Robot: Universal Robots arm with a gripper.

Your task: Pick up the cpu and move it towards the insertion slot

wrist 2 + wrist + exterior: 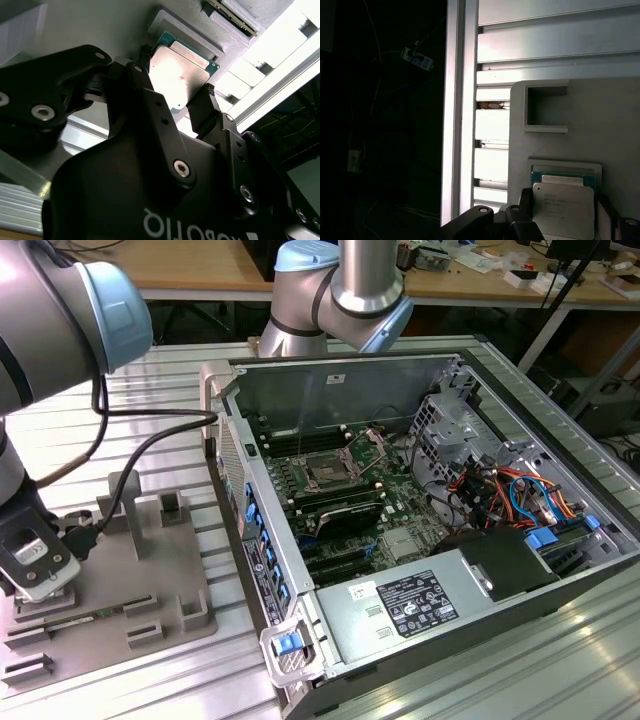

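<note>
The cpu point(182, 70), a flat silvery square with a thin green border, lies in a raised pocket of the grey tray point(125, 25); the first wrist view shows the cpu point(563, 207) there too. My gripper point(175, 82) has one black finger point(145, 75) against one edge and another finger point(206, 102) against the opposite edge, so it is shut on the cpu. In the exterior view my gripper point(42, 580) hangs over the tray point(150, 570) at that view's left. The insertion slot point(328, 472) sits on the green board inside the open computer case, far off to the exterior view's right.
The open computer case point(420, 500) holds drive cages, coloured cables and a power supply point(410, 605). Its metal side wall point(235, 510) stands between the tray and the board. A black cable point(150, 435) runs from the arm. Ribbed aluminium table profiles point(492, 125) border the tray.
</note>
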